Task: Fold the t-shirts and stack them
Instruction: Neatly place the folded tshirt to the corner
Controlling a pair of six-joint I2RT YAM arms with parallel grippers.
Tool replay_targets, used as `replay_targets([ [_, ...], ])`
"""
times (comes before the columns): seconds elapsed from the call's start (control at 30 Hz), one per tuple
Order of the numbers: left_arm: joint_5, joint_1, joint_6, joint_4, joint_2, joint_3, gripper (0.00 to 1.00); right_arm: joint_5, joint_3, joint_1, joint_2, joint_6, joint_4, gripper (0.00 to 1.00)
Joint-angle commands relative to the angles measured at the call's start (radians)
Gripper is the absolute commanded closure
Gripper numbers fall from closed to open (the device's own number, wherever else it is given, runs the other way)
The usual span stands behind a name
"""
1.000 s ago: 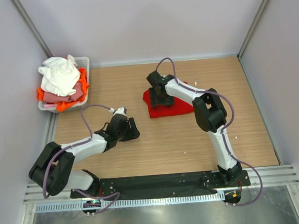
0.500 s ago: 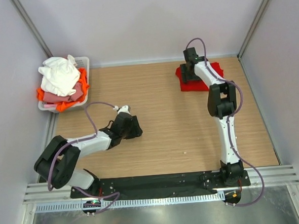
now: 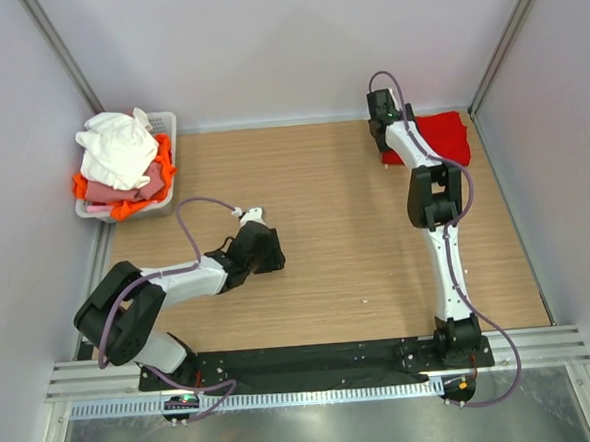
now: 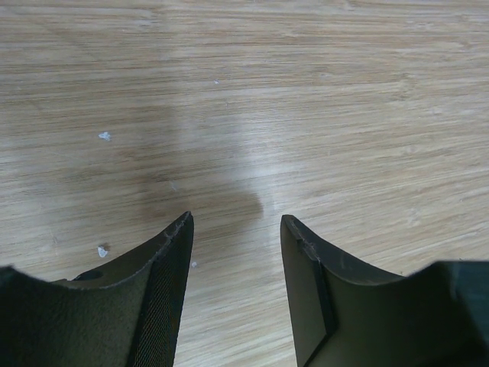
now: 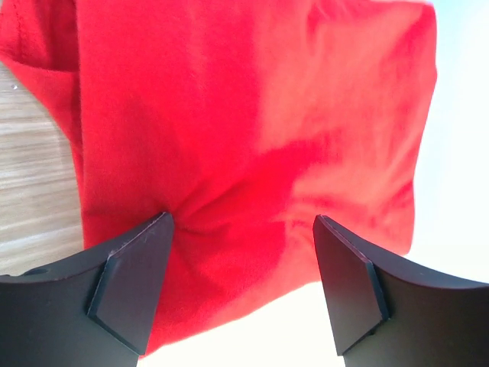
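Left fingers (image 4: 164, 298) apart over wood table (image 3: 326, 229) — right fingers (image 5: 130, 283) spread above red t-shirt (image 5: 229, 115) by pale wall (image 3: 284, 41).

Red t-shirt (image 5: 252, 115): soft matt cloth, creased. Table (image 4: 321, 92): pale wood grain, slight sheen. Basket (image 3: 166, 119): white plastic.

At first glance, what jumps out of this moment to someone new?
The bright red t-shirt lies in the far right corner of the table, with the open right gripper just above it. Next, the white basket at far left, heaped with white, pink and orange shirts; the left gripper hangs open over bare wood.
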Motion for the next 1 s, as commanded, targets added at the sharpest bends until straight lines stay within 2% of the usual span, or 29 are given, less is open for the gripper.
replay_targets([
  [0.0,-0.011,-0.004,0.016,-0.122,0.05,-0.021,0.48,-0.011,-0.034,0.031,-0.18,0.122,-0.027,0.19],
  [0.03,-0.011,-0.004,0.018,-0.122,0.053,-0.019,0.49,-0.085,-0.068,0.04,-0.224,0.226,-0.022,0.19],
  [0.07,-0.011,-0.004,0.018,-0.122,0.054,-0.018,0.49,-0.247,-0.118,0.048,-0.302,0.285,0.004,0.19],
  [0.1,-0.008,-0.006,0.018,-0.122,0.059,-0.015,0.49,-0.351,-0.228,0.062,-0.339,0.328,0.086,0.18],
  [0.17,-0.006,-0.004,0.019,-0.124,0.061,-0.015,0.49,-0.506,-0.316,0.067,-0.376,0.446,0.178,0.18],
  [0.2,-0.005,-0.004,0.019,-0.124,0.064,-0.015,0.49,-0.661,-0.344,0.067,-0.364,0.48,0.23,0.2],
  [0.3,-0.005,-0.004,0.021,-0.127,0.071,-0.008,0.49,-0.788,-0.248,0.067,-0.253,0.571,0.21,0.38],
  [0.33,-0.005,-0.004,0.021,-0.127,0.073,-0.008,0.49,-0.804,-0.207,0.067,-0.21,0.581,0.193,0.54],
  [0.43,-0.005,-0.004,0.022,-0.13,0.076,-0.004,0.49,-0.789,-0.079,0.064,-0.097,0.585,0.128,0.81],
  [0.47,-0.005,-0.006,0.022,-0.13,0.081,-0.002,0.49,-0.784,-0.065,0.056,-0.084,0.585,0.12,0.85],
  [0.6,-0.006,-0.004,0.027,-0.148,0.104,0.021,0.5,-0.772,-0.126,0.01,-0.065,0.611,0.162,0.92],
  [0.97,-0.012,-0.004,0.026,-0.177,0.142,0.053,0.51,-0.712,-0.166,-0.104,-0.039,0.509,0.061,0.92],
])
